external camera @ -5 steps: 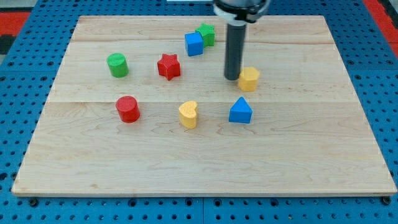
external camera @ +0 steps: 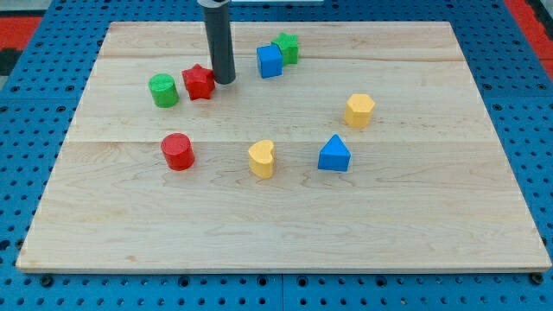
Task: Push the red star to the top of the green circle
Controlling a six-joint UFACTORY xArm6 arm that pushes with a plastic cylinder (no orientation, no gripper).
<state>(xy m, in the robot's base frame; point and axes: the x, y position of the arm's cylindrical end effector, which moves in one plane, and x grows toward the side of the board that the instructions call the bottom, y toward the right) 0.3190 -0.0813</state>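
Note:
The red star [external camera: 198, 82] lies on the wooden board, just right of the green circle [external camera: 162, 90], with a small gap between them. My tip [external camera: 224, 80] stands at the red star's right side, touching or almost touching it. The dark rod rises from there to the view's top edge.
A blue cube [external camera: 270, 60] and a green star [external camera: 287, 47] sit to the tip's upper right. A red cylinder [external camera: 177, 150], a yellow heart [external camera: 262, 159], a blue triangle [external camera: 333, 154] and a yellow hexagon [external camera: 359, 110] lie lower on the board [external camera: 276, 225].
My tip swept left from beside the yellow hexagon to the red star's right side. The red star slid left and slightly up toward the green circle. The yellow hexagon shifted slightly right.

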